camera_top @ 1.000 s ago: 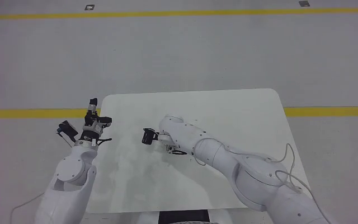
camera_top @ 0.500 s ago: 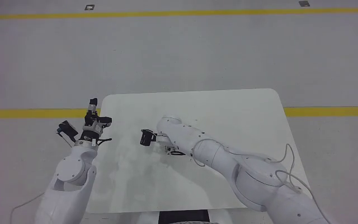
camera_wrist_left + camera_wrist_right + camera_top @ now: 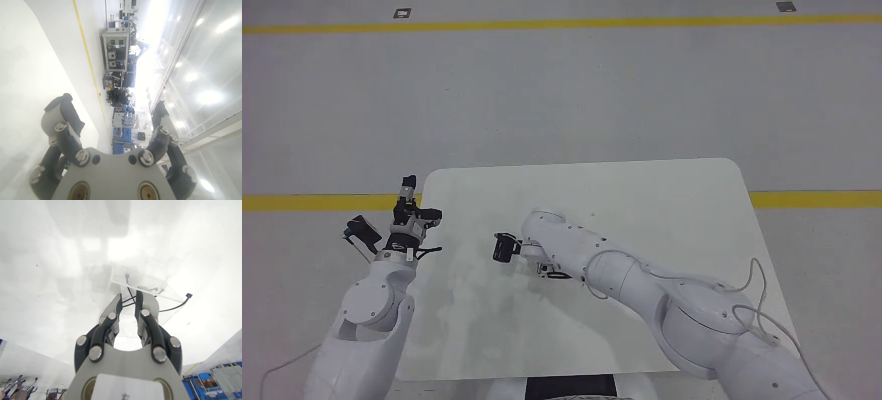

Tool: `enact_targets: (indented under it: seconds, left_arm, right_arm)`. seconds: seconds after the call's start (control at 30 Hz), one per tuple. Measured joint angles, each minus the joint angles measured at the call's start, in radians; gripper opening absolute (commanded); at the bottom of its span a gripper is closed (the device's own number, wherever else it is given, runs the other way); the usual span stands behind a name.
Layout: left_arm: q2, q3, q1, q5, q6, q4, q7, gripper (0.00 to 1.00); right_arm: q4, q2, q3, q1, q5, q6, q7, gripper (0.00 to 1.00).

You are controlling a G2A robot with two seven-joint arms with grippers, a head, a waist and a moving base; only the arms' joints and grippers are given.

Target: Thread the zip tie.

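Two open hands: black ties (image 3: 189,295) lie just past the fingertips of your right hand (image 3: 128,294); your left hand (image 3: 113,102) is spread wide.

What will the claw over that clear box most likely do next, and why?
Probably the right gripper should dip slightly and close on one strand. That is a guess: it is open and holds nothing, its tips sit at the rim of the clear box, and the black zip ties cross in the gap between them, so a tie is already lined up for a pinch.

Bright ceiling lights (image 3: 208,96) glare, seemingly hazing the table (image 3: 22,56).
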State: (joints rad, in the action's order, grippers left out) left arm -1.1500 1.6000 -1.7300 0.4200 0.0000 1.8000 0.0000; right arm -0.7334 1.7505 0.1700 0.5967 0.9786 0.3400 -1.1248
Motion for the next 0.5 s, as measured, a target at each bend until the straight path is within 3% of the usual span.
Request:
enact_targets:
  seconds: [0.37, 0.5]
  left_arm:
    - [0.0, 0.0, 0.0, 0.0, 0.0, 0.0, 0.0, 1.0]
    - [0.0, 0.0, 0.0, 0.0, 0.0, 0.0, 0.0, 1.0]
  right_arm:
    - [0.023, 0.016, 0.0, 0.008, 0.021, 0.0, 0.0, 0.13]
    - [0.034, 0.022, 0.0, 0.009, 0.025, 0.0, -0.001, 0.07]
